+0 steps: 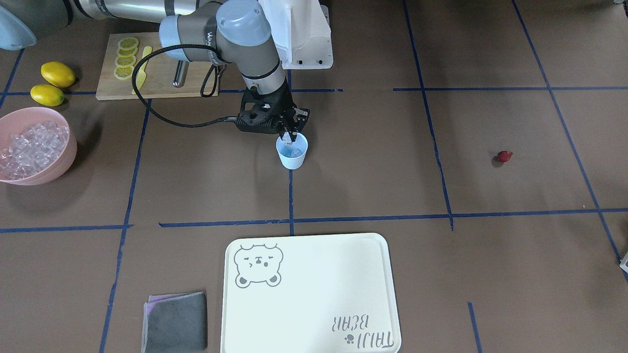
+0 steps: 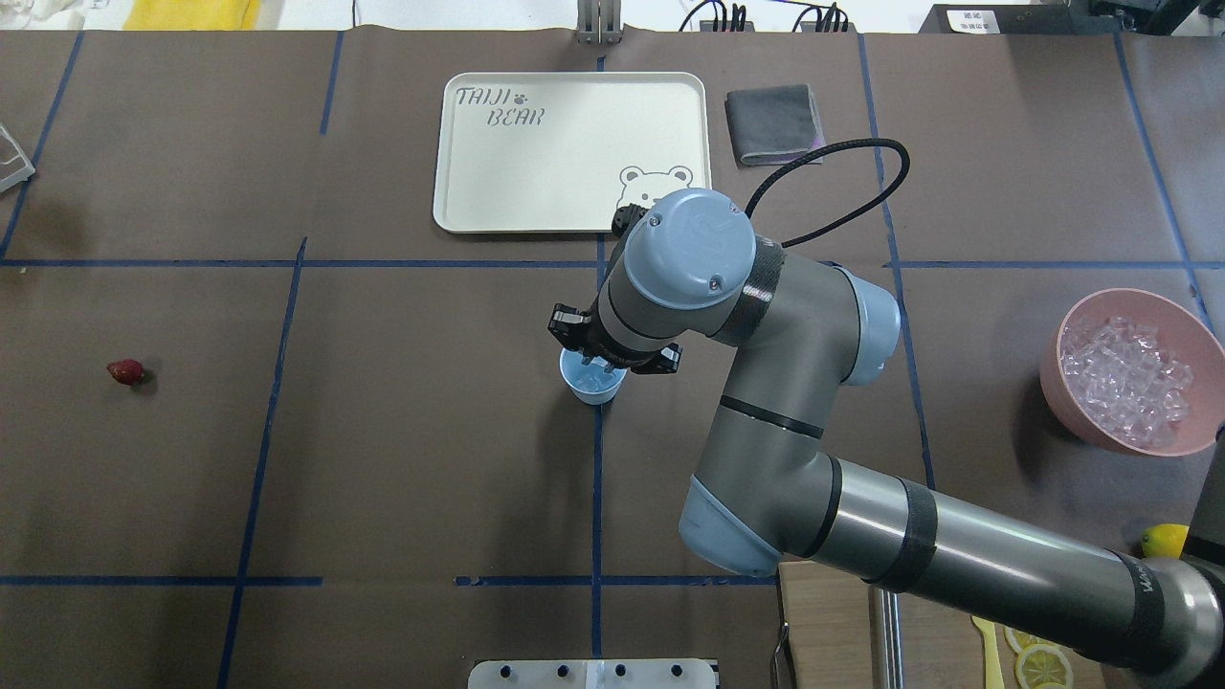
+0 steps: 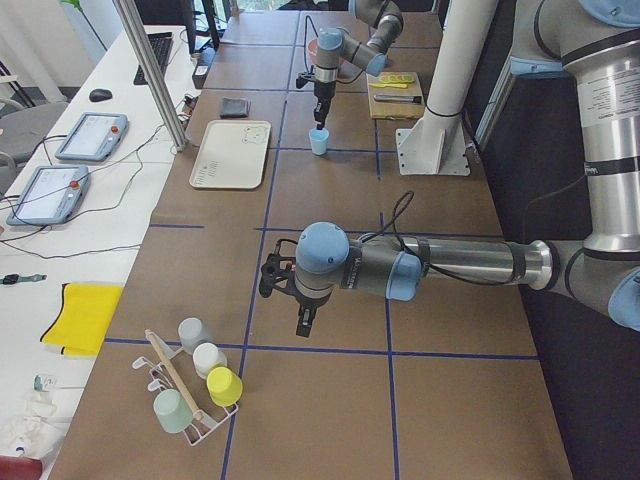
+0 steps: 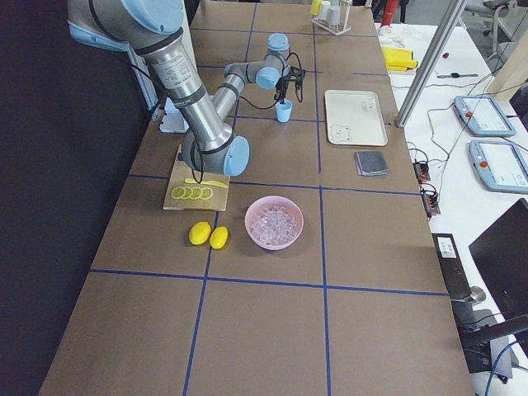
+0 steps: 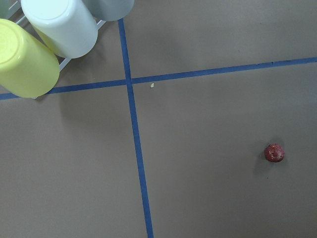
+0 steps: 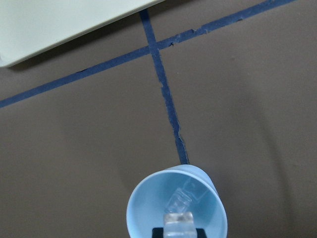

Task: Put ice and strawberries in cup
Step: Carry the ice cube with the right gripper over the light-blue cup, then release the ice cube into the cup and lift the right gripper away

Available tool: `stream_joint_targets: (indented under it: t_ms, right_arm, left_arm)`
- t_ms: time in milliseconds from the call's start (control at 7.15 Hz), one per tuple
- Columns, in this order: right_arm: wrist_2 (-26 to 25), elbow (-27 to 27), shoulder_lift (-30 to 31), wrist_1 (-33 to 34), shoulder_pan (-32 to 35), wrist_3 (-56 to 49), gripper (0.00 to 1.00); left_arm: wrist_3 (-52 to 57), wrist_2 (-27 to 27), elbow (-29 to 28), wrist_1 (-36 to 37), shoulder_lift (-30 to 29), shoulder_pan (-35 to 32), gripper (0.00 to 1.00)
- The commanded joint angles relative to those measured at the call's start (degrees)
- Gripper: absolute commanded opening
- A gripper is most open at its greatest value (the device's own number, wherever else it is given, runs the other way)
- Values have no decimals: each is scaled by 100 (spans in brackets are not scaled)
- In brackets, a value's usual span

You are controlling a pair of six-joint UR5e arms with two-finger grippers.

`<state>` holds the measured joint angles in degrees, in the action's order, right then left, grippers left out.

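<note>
The pale blue cup (image 1: 292, 153) stands at the table's middle on a blue tape line and holds at least one ice cube (image 6: 179, 200). My right gripper (image 1: 289, 135) hangs straight over its mouth, fingers close together on a clear ice cube (image 6: 178, 221). The ice heap (image 1: 30, 147) fills the pink bowl (image 1: 69, 156). The strawberry (image 1: 504, 156) lies alone on the table, far from the cup; it also shows in the left wrist view (image 5: 274, 152). My left gripper (image 3: 305, 322) shows only in the exterior left view, above the table; I cannot tell if it is open.
A cream tray (image 1: 309, 294) and a grey cloth (image 1: 176, 321) lie beyond the cup. Two lemons (image 1: 58, 73) and a cutting board (image 1: 162, 86) with lemon slices are near the bowl. A rack of upturned cups (image 3: 195, 385) stands near the left gripper.
</note>
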<state>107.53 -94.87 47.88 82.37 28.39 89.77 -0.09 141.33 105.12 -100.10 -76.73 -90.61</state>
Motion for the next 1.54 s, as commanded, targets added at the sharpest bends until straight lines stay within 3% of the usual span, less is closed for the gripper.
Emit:
stream_joint_targets:
  t_ms: [0, 280, 559, 699, 839, 978, 1258, 1398]
  right_arm:
    - [-4, 21, 11, -11, -9, -56, 69]
    - [-13, 12, 2, -11, -9, -47, 76]
    - [31, -84, -6, 7, 113, -56, 76]
    - [223, -537, 202, 242, 393, -56, 75]
    - [695, -1203, 727, 497, 787, -117, 76]
    - [1334, -1862, 1393, 551, 1452, -509, 99]
    - [1971, -2665, 2816, 552, 2255, -2172, 100]
    - [2270, -2738, 3267, 543, 2685, -2983, 100]
  left_arm:
    - [0, -9, -9, 0, 0, 0, 100]
    - [0, -9, -44, 0, 0, 9, 100]
    - [0, -9, -61, -9, 0, 9, 100]
    - [0, -9, -79, 0, 0, 9, 100]
    - [-244, -9, -79, -9, -9, 35, 100]
    - [-916, -26, -70, -114, -44, 401, 100]
    - [-1875, -62, -88, -500, -87, 963, 100]
    - [-2211, -88, -105, -754, -105, 1384, 100]
